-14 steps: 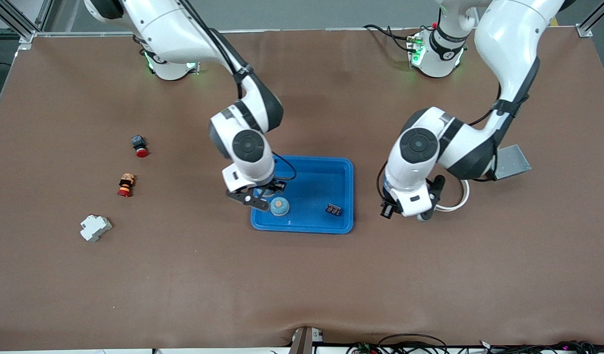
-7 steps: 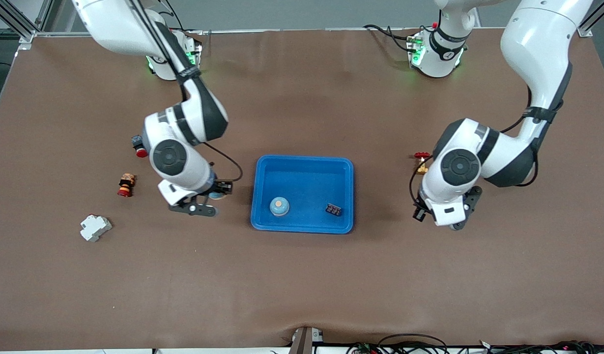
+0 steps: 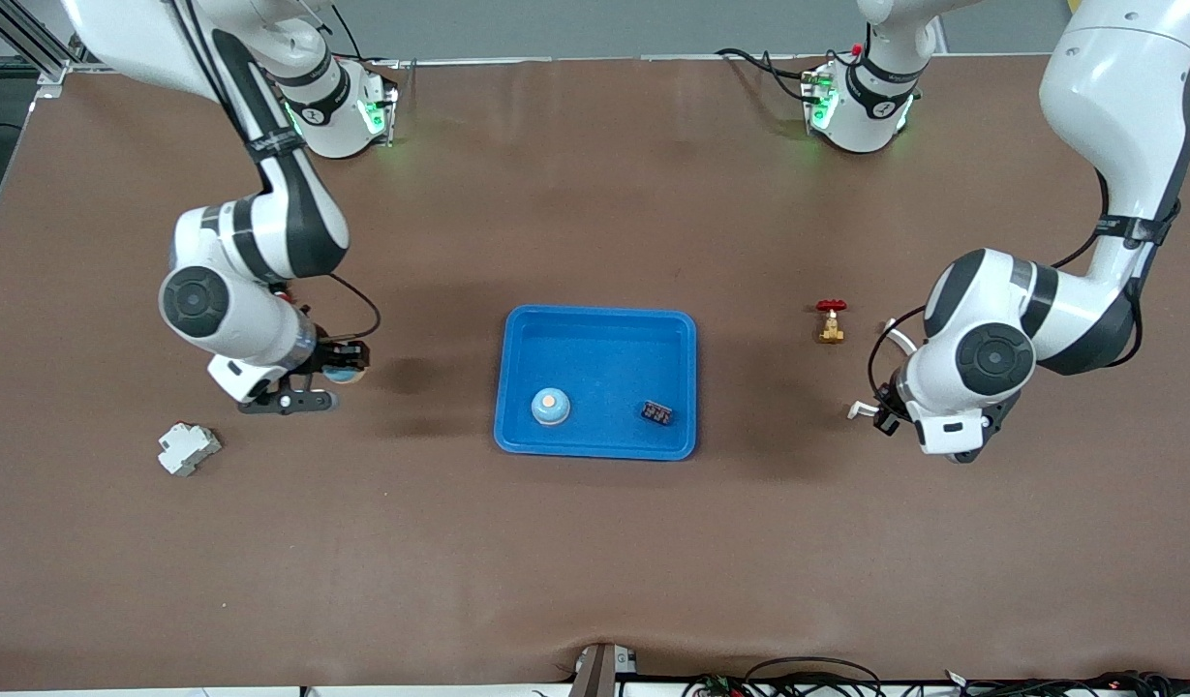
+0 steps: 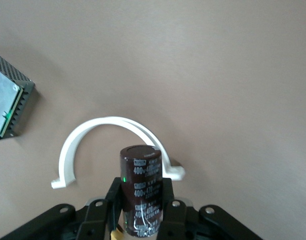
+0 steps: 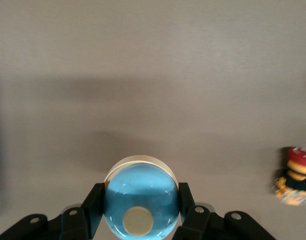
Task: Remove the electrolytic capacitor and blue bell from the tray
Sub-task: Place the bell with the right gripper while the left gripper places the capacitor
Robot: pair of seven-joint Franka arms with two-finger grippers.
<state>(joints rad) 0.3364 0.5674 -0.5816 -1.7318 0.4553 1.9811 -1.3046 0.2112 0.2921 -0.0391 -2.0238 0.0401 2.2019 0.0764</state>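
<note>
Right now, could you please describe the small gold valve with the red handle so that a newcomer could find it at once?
Start at the blue tray in the middle of the table, then look toward the left arm's end. The valve stands alone on the brown mat between the tray and the left gripper. Its brass body and red handle set it apart from the white curved clip nearby.

Grey finned box (image 4: 8,107): cut off at picture's edge.
White clip (image 3: 895,339): mostly hidden under left arm.
Board (image 3: 657,413) in tray (image 3: 682,334): too small to identify.
</note>
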